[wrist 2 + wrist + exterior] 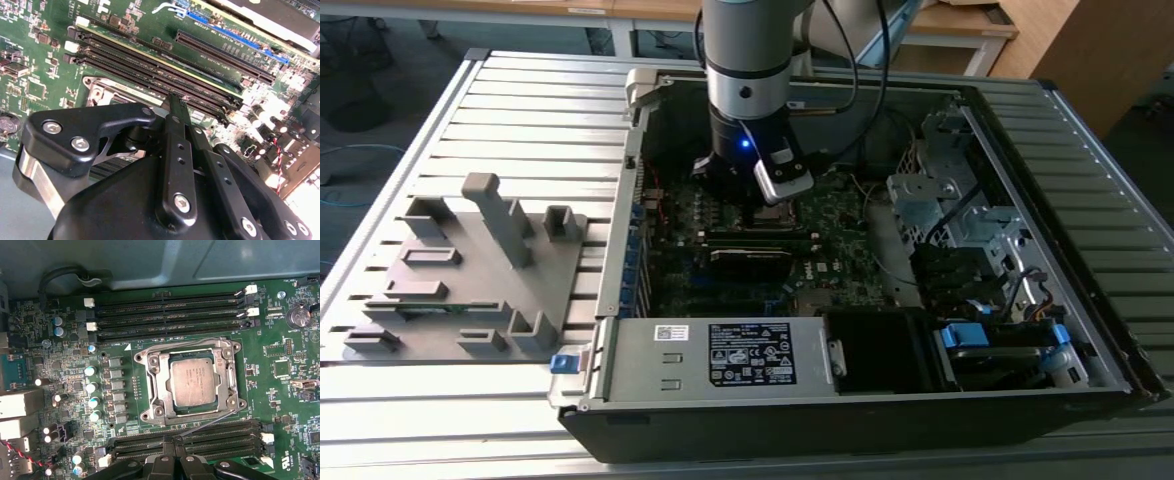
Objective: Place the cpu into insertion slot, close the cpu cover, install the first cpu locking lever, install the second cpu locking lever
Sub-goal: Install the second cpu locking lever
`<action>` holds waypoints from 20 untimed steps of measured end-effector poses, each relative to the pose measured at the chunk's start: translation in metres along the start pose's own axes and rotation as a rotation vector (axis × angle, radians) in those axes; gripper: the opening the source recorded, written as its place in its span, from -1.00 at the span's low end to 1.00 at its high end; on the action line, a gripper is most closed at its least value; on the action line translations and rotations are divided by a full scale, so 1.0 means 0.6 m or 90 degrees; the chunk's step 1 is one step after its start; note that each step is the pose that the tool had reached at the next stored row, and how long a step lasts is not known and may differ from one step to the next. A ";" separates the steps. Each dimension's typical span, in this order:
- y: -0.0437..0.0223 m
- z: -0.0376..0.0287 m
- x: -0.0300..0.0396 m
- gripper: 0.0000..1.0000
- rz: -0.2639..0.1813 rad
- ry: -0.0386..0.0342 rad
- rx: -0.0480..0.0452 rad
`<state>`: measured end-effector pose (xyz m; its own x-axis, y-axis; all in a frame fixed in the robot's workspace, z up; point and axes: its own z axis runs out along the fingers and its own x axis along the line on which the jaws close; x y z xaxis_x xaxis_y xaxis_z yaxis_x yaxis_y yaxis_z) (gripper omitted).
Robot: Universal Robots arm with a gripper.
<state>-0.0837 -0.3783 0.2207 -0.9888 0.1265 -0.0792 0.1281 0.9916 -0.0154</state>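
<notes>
1. Ribbed grey metal tabletop (520,110) is carrying an opened computer case (1067,130), with wooden furniture standing behind it.
2. Gripper (174,444) is hanging low over the green motherboard (280,390); its black fingers (176,125) are pressing together at the tips, clenched, with a thin metal locking lever (210,421) meeting them there. Whether that lever is actually pinched cannot be told.
3. Just beyond the fingertips in the first wrist view, the lever is slanting across from the socket's corner, lying above the nearer bank of black memory slots (200,437).
4. Cpu (194,382) is sitting flat in the socket, dull grey top facing up.
5. Cpu cover (155,385) is lying down around the chip, its silvery frame ringing the window.
6. Farther out, another bank of memory slots (165,315) is running along the socket's other side.
7. In the exterior view, the arm (747,70) is reaching straight down into the case; a grey fixture block (467,270) is resting on the table toward that view's left.
</notes>
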 end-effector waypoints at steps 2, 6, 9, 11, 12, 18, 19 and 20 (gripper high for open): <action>0.000 0.000 0.000 -0.80 0.000 0.0000 0.0000; 0.000 0.001 0.001 -0.80 0.000 0.0000 0.0000; 0.000 0.001 0.002 -0.80 0.000 0.0000 0.0000; 0.000 0.003 0.002 -0.80 0.000 0.0000 -0.0001; 0.000 0.004 0.003 -0.80 0.000 -0.0001 -0.0001; 0.000 0.008 0.004 -0.80 0.000 0.0004 -0.0024; 0.000 0.008 0.005 -0.80 0.000 0.0005 -0.0039; 0.000 0.009 0.005 -0.80 0.000 0.0006 -0.0049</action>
<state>-0.0861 -0.3783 0.2153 -0.9888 0.1272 -0.0783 0.1282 0.9917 -0.0077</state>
